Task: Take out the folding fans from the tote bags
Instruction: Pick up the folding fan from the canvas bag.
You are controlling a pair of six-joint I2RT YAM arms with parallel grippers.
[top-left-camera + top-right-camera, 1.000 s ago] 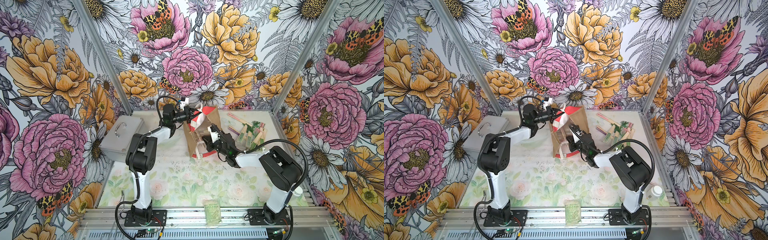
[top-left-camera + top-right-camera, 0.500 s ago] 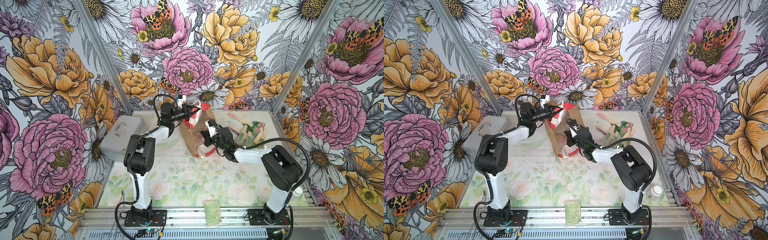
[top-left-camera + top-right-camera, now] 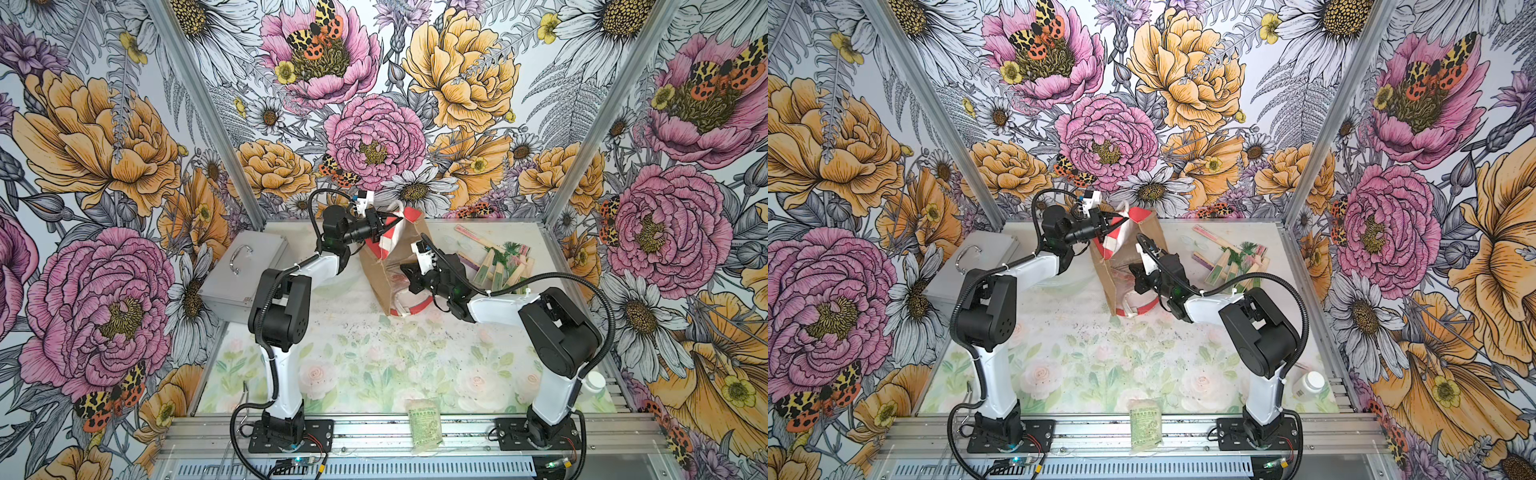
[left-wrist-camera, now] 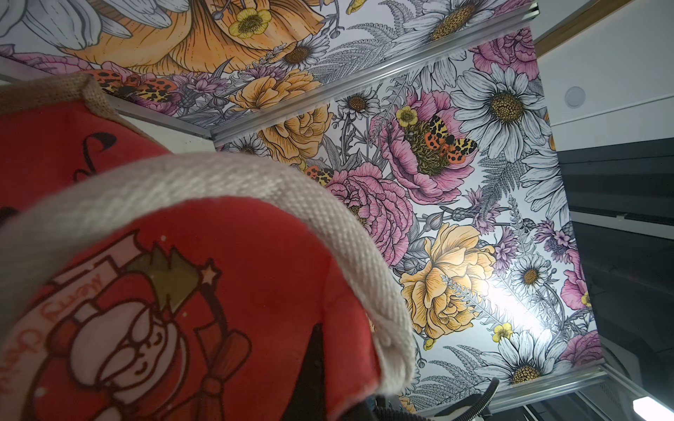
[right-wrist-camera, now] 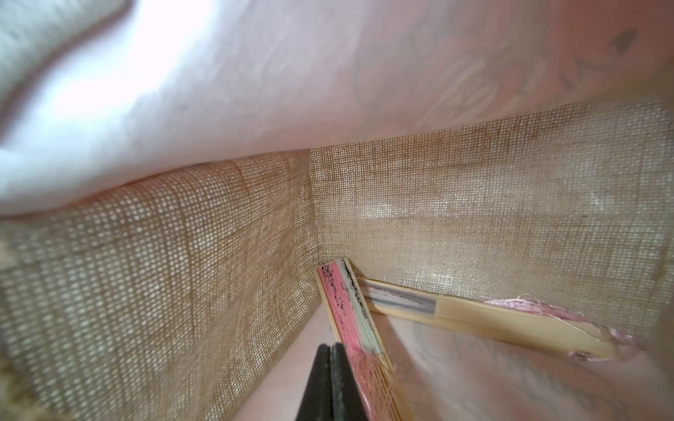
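Layout, 12 o'clock toward the back wall. The tote bag (image 3: 411, 239) lies tipped on the table (image 3: 374, 365) between centre and 12 o'clock, with its mouth toward 4 o'clock. The metal case (image 3: 245, 266) sits at 10 o'clock. A pile of fans (image 3: 498, 268) lies at 2 o'clock, near the bag. The packet (image 3: 424, 422) rests at 6 o'clock on the front rail (image 3: 365, 432). The bottle (image 3: 1308, 384) is at 4 o'clock. Two more fans lie inside the bag (image 5: 348, 310) (image 5: 474, 317), their ends meeting in a corner.
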